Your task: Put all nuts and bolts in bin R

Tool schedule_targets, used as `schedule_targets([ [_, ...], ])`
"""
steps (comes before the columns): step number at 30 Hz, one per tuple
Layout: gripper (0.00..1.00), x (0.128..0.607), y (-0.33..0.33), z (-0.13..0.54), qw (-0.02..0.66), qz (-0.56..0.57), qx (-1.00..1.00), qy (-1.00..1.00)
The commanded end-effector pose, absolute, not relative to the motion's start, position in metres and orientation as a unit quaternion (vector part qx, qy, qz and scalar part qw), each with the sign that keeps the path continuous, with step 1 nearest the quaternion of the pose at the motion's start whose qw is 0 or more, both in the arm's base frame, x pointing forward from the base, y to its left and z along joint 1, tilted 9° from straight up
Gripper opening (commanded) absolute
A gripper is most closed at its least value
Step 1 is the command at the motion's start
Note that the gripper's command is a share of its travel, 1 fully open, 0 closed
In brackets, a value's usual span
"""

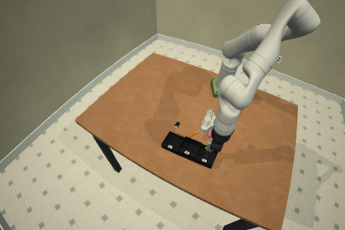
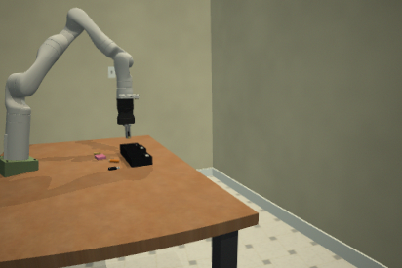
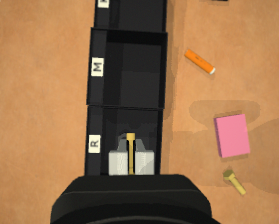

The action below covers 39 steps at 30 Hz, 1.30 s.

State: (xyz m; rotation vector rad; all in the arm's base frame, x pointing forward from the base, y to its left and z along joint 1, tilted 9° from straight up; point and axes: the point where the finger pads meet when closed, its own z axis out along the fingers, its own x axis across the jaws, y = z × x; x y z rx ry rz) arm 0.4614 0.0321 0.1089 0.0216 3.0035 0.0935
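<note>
My gripper (image 3: 130,150) is shut on a thin brass bolt (image 3: 131,150) and holds it above the black bin marked R (image 3: 125,142). In the top view the gripper (image 1: 208,145) hangs over the right end of the row of three black bins (image 1: 190,150). In the exterior view it (image 2: 127,133) is a little above the bins (image 2: 136,154). A second brass bolt (image 3: 234,181) lies on the table behind the R bin, to the right of a pink eraser (image 3: 232,135).
The bin marked M (image 3: 128,67) adjoins the R bin, with a third bin beyond it. An orange marker (image 3: 199,61) lies behind the M bin. A small black stick (image 1: 177,125) lies behind the bins. The arm's green base (image 1: 214,86) stands at the back.
</note>
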Motion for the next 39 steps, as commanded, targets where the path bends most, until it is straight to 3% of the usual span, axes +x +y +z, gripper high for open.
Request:
schedule_targets([
  [1, 0.00, 0.462, 0.032, 0.110, 0.069, 0.031, 0.007, 0.997],
  [39, 0.00, 0.467, 0.034, 0.067, 0.069, 0.031, 0.007, 0.997],
])
